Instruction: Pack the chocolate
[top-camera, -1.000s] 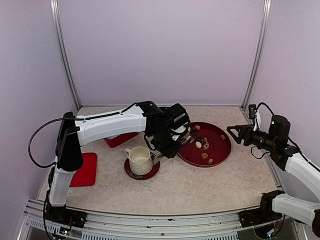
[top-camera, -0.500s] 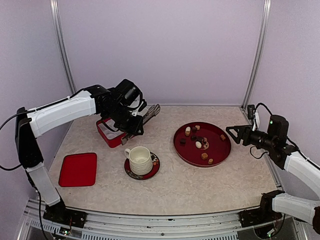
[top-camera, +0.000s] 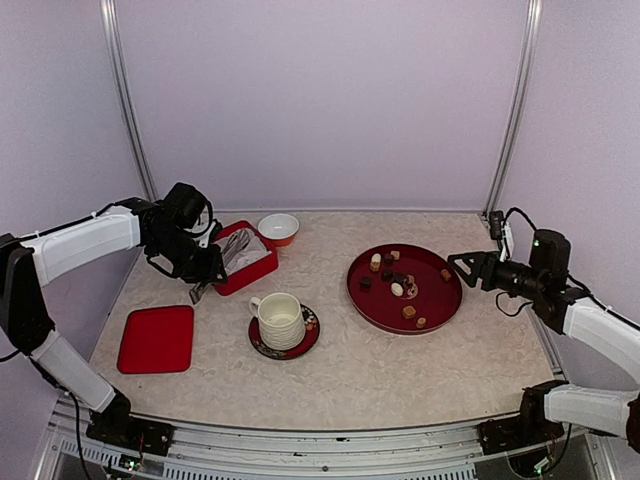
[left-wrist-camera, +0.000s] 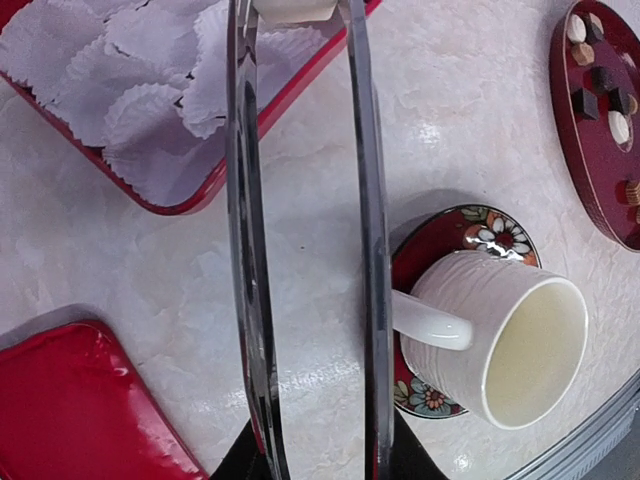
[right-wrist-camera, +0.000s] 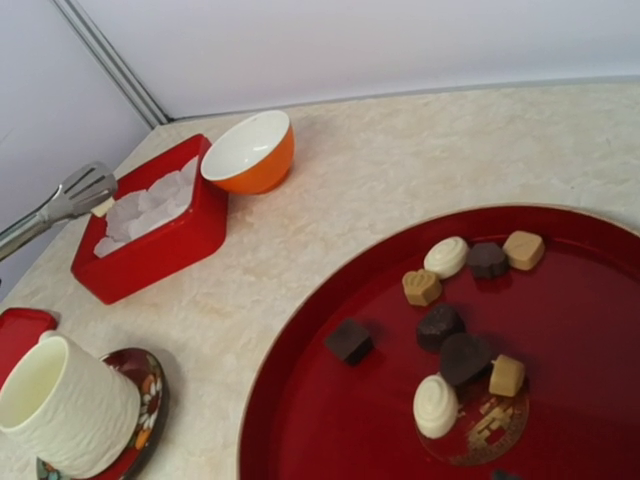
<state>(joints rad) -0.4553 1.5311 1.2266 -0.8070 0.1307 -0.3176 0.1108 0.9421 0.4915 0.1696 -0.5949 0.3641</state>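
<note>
Chocolates (right-wrist-camera: 438, 325) occupy tray (right-wrist-camera: 330, 420); box (right-wrist-camera: 150, 250) at eleven o'clock of cup (top-camera: 280, 320) holds apparently paper liners (right-wrist-camera: 140, 212); left claw (top-camera: 203, 268) pinches tongs (left-wrist-camera: 365, 200), right claw (top-camera: 462, 270) spread.

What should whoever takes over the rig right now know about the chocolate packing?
Left gripper: shut on the tongs, tips over the red box, a pale piece pinched between them.
Right gripper: open, empty, beside the red plate.
Chocolates: roughly ten on the plate.
Done: no piece visible among the box's paper liners.
Left: drop this one, then fetch the rest.
</note>
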